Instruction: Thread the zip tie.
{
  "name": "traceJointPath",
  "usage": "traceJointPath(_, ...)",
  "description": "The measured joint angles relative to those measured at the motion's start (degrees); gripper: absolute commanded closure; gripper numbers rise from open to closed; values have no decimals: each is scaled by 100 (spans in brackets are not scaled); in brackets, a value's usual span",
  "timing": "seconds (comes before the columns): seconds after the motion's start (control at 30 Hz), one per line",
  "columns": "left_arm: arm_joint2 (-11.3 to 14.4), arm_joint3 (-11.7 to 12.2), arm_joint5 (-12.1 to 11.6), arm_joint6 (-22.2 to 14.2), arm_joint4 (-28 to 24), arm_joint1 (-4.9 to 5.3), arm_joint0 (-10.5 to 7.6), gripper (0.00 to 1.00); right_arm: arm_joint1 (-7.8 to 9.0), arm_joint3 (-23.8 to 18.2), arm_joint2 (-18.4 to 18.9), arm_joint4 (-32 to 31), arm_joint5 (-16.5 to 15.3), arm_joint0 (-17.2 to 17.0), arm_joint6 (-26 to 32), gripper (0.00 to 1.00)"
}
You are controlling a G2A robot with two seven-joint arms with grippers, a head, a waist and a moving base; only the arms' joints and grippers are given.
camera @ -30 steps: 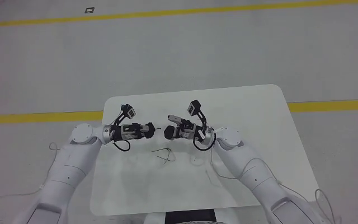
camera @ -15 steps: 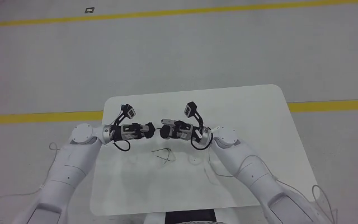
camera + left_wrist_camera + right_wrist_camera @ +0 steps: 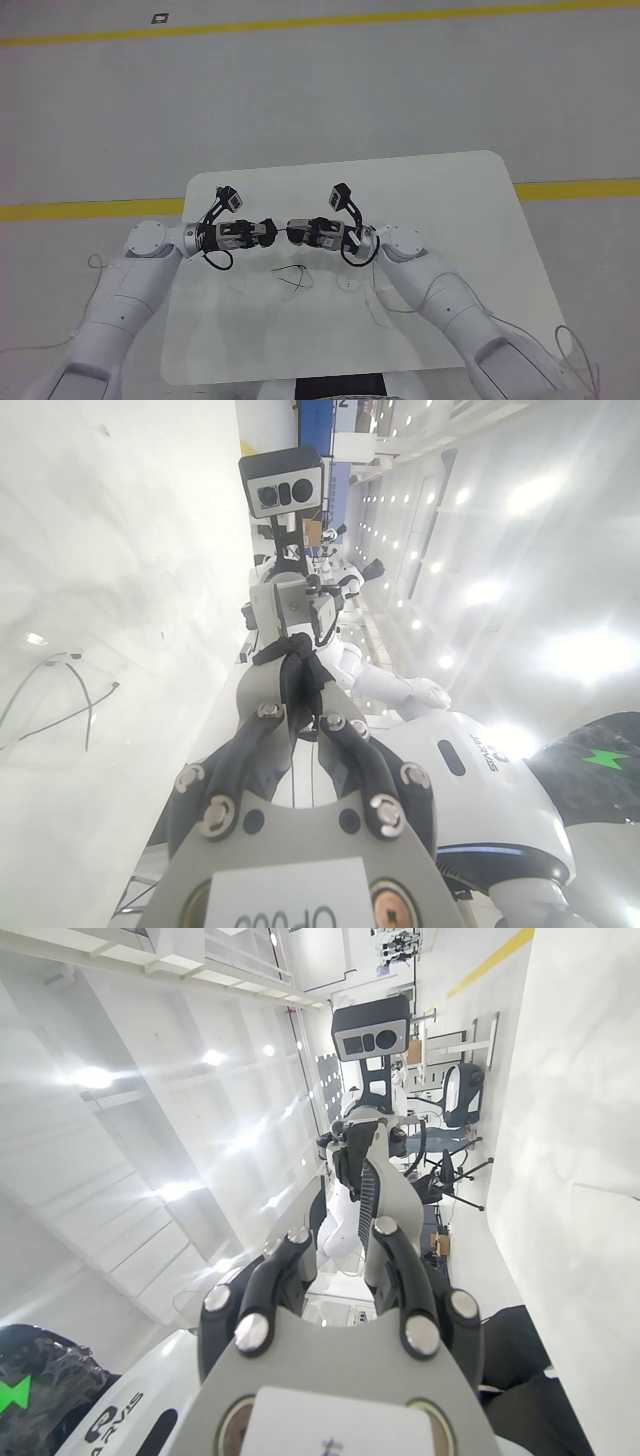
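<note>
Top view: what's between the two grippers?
Just a thin dark strand, likely the zip tie, bridging the narrow gap between the left gripper and right gripper. Seen in the top view.

Right tool (image 3: 291,231) shifted toward left tool (image 3: 270,231); gap between them narrowed, now nearly touching

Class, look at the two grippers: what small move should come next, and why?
Probably ease the right gripper slowly toward the left gripper, keeping them in line: they face tip to tip above the table, nearly touching, with a short dark bit of zip tie between them.
</note>
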Motion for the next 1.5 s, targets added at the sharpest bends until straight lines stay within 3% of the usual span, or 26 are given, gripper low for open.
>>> traceJointPath(0.4, 0, 0, 0, 0, 0, 0, 0, 100, -68, 215, -84, 4, -12, 137, -46, 89)
traceJointPath(0.53, 0, 0, 0, 0, 0, 0, 0, 100, -90, 277, -103, -2, -24, 176, -78, 100)
traceJointPath(1.0, 0, 0, 0, 0, 0, 0, 0, 100, -95, 286, -72, -126, -104, 144, -198, 100)
traceJointPath(1.03, 0, 0, 0, 0, 0, 0, 0, 100, -92, 273, -62, -134, -99, 136, -207, 98)
traceJointPath(1.07, 0, 0, 0, 0, 0, 0, 0, 100, -89, 265, -53, -138, -95, 130, -216, 74)
traceJointPath(1.1, 0, 0, 0, 0, 0, 0, 0, 100, -86, 258, -44, -142, -90, 123, -224, 63)
traceJointPath(1.4, 0, 0, 0, 0, 0, 0, 0, 100, -68, 180, 0, -203, -117, 61, -231, 65)
traceJointPath(1.5, 0, 0, 0, 0, 0, 0, 0, 100, -68, 153, 0, -223, -138, 50, -233, 71)
